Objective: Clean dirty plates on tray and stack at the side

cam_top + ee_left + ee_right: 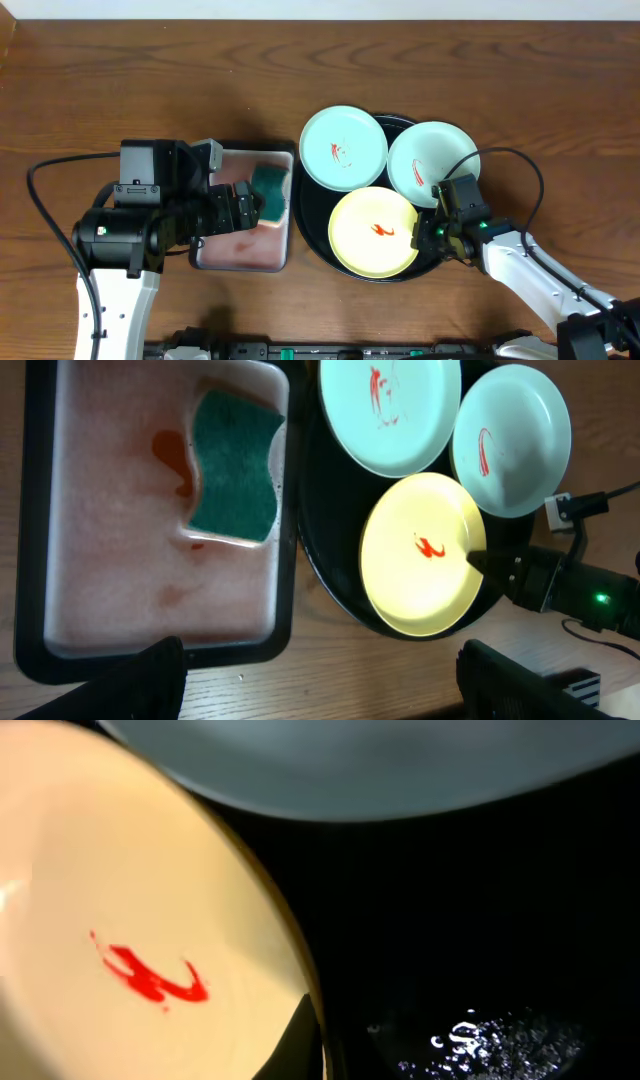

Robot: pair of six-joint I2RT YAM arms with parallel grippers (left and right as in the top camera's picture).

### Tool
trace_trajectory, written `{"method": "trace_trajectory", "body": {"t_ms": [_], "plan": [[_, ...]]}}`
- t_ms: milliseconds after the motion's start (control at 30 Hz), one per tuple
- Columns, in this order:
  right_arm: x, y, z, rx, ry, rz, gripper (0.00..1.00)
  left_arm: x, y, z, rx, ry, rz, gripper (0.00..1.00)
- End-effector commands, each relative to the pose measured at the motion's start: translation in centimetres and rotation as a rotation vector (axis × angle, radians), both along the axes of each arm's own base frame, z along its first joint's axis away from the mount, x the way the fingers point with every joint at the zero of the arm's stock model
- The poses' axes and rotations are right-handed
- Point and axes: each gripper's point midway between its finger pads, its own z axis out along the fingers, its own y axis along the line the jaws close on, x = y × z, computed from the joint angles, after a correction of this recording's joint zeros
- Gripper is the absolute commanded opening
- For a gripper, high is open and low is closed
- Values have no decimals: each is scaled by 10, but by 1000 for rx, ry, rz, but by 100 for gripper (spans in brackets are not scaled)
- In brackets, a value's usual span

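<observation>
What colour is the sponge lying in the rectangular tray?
The sponge is dark teal-green, seen best in the left wrist view.

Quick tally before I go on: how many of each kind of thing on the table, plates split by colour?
Mint plates: 2
Yellow plate: 1
Black tray: 1
Grey tray: 1
Sponge: 1
Total: 6
</observation>
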Motion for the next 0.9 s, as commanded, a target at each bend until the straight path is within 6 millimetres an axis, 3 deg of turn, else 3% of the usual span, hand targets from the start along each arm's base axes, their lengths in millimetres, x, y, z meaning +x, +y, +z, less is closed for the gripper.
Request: {"method": "trace_trajectory", "body": {"t_ms": [0,133,233,333,400,567,633,700,867], "plan": [[10,-12,-1,-71,-28,-61,9,2,2,6,14,-23,-3,87],[8,-4,1,-44,-37,20,17,0,2,-1,20,-3,-10,87],[4,6,2,-8,-39,103,23,-4,12,-26,89,64,3,84],[2,15,11,39,-51,153,26,-6,34,-64,239,187,84,76],[2,15,18,38,-65,165,27,-2,38,-76,291,228,118,73],[-5,12,50,29,-88,204,30,34,26,-110,405,224,76,68],[-9,11,62,26,-92,213,31,43,20,-126,447,236,48,59],[-15,9,79,23,-104,227,33,51,8,-153,470,275,9,59],[-19,8,91,30,-133,226,36,67,-1,-201,491,324,-16,51]]}}
